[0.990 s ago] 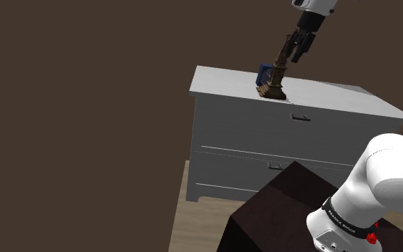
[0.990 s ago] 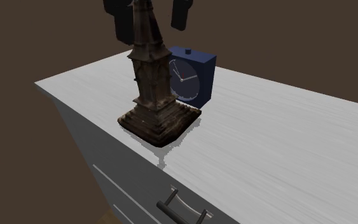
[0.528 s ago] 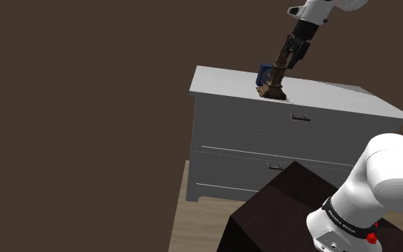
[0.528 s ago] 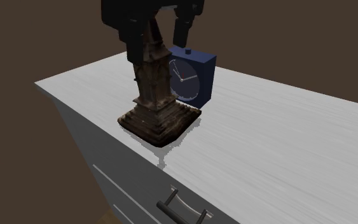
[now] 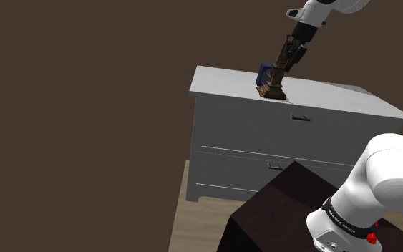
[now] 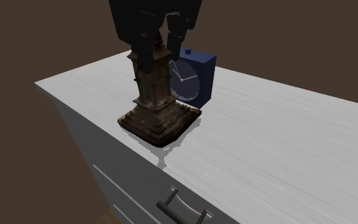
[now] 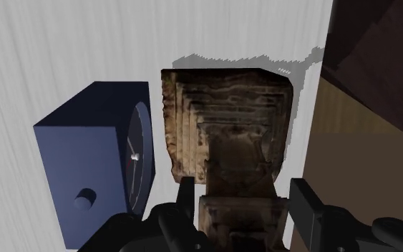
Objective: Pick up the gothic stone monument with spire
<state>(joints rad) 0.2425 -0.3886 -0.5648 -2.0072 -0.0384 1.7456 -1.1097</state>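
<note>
Centre the gripper (image 7: 243,187), open astride the upper shaft and clasping nothing yet, on the stone monument (image 6: 153,95) standing near the front edge of the white dresser (image 6: 285,146) just beside the blue clock (image 6: 196,79), then close gently and lift straight up.

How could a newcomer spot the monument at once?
Look on top of the white dresser. The monument stands near its edge, beside a blue clock. It is a tall brown spire on a stepped base; the clock is a squat box.
</note>
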